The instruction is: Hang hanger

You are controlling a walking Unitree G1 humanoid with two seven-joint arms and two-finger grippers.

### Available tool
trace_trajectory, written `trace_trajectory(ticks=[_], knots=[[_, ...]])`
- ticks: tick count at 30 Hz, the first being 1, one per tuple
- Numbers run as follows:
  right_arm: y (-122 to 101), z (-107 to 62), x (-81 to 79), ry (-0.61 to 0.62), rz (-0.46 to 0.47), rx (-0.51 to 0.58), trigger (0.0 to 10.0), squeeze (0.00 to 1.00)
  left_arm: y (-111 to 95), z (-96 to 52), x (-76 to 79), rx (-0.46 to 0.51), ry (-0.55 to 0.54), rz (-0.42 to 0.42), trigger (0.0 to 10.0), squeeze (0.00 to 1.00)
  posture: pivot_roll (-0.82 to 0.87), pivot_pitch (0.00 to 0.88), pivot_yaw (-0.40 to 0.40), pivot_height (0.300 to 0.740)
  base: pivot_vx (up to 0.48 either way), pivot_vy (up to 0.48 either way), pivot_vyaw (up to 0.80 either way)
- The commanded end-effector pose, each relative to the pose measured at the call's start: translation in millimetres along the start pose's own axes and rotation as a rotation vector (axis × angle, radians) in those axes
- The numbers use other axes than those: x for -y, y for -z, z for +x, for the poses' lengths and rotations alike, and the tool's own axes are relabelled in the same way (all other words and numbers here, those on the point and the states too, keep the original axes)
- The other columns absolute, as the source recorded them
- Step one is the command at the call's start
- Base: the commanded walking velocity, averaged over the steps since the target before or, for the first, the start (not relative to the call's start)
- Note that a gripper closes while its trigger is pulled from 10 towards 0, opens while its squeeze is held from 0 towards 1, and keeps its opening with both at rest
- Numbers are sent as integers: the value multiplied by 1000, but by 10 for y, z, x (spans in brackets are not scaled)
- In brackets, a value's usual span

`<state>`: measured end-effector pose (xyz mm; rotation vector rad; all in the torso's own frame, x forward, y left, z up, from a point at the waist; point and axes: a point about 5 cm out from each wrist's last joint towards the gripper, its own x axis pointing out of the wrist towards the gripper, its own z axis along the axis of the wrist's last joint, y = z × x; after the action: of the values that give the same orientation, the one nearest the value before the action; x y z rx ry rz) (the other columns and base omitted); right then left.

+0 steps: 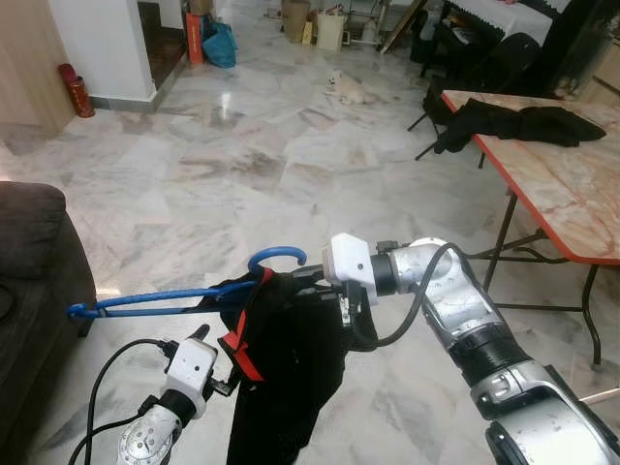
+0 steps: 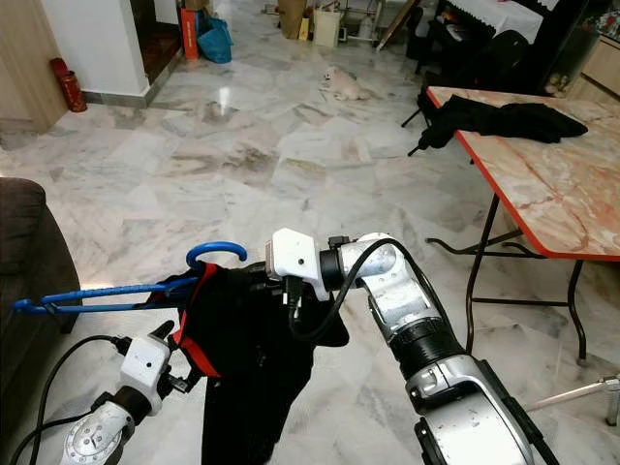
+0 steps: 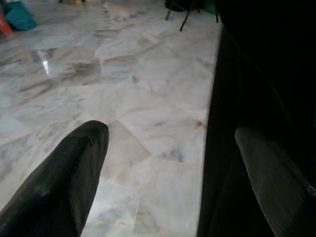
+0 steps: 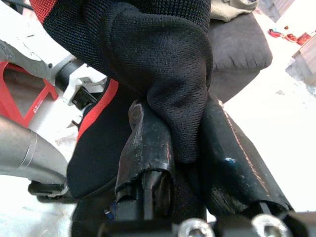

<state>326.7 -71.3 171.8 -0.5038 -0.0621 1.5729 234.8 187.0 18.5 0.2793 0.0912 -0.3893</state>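
Two grippers are in view: the right gripper (image 4: 173, 163) is clamped tight on a fold of the black garment (image 1: 291, 378), which has the blue hanger (image 1: 174, 295) partly inside it just beside its fingers. Below it, the left gripper (image 3: 173, 163) stands wide apart, gripping nothing, one finger (image 3: 266, 168) against the hanging cloth above the marble floor (image 1: 242, 165).

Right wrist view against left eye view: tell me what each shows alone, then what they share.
Right wrist view alone: black fingers pinching black mesh cloth, close up. Left eye view alone: the blue plastic hanger with its hook, a folding marble-top table, a small white dog. Both: the black garment with red trim, the right gripper, the dark sofa.
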Motion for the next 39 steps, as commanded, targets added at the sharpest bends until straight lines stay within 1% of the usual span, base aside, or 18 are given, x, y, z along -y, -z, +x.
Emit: trace_trajectory(ticks=[1,2,3,4,5,8,12,17,19,23,26,28,30,33,35,37,38,39], knots=[[-38,-53,30,21,-33,-3,10000,0,42,-47,54,-13,17,23,10000,0,-16,35,-96,740,0,0,0],[-29,-56,30,23,-34,-11,10000,0,54,-63,54,-17,11,25,10000,0,-16,35,-96,740,0,0,0],[20,-58,30,33,-39,-46,10000,0,77,-118,51,-22,-14,37,10000,0,-13,35,-96,740,0,0,0],[20,-58,30,33,-39,-46,10000,0,77,-118,51,-22,-14,37,10000,0,-13,35,-96,740,0,0,0],[73,-60,20,37,-37,-75,10000,0,88,-166,50,-22,-34,42,10000,0,-13,35,-96,740,0,0,0],[126,-56,12,46,-38,-104,10000,0,98,-195,55,-25,-38,44,10000,0,-4,36,-99,740,0,0,0],[248,-59,56,120,-52,-204,10000,0,105,-211,81,-37,-16,75,10000,0,-2,34,-97,740,0,0,0],[312,-72,92,173,-54,-257,10000,0,71,-214,106,-27,-2,95,10000,0,-2,34,-97,740,0,0,0],[357,-81,121,216,-53,-292,10000,0,46,-228,142,-23,31,118,10000,0,4,35,-98,740,0,0,0],[399,-76,119,222,-54,-316,10000,0,33,-267,166,-25,76,158,10000,0,6,34,-97,740,0,0,0],[406,-62,112,216,-62,-311,10000,0,10,-272,118,-23,50,146,10000,0,6,34,-97,740,0,0,0],[403,-45,114,220,-64,-305,10000,0,18,-252,90,-28,17,117,10000,0,12,35,-97,740,0,0,0],[401,-42,115,221,-63,-303,10000,0,23,-247,86,-30,10,109,10000,0,12,35,-97,740,0,0,0],[294,-59,142,194,-35,-213,10000,0,32,-206,4,-24,-116,-10,10000,0,6,34,-96,740,0,0,0],[284,-62,145,191,-32,-205,10000,0,30,-204,-2,-22,-125,-20,10000,0,6,34,-96,740,0,0,0],[199,-82,184,190,-29,-154,10000,0,-12,-183,-32,-2,-148,-42,10000,0,6,34,-96,740,0,0,0],[199,-82,184,190,-29,-154,10000,0,-12,-183,-32,-2,-148,-42,10000,0,6,34,-96,740,0,0,0],[142,-83,221,203,-16,-117,10000,0,-27,-174,-29,1,-142,-38,10000,0,6,34,-96,740,0,0,0]])
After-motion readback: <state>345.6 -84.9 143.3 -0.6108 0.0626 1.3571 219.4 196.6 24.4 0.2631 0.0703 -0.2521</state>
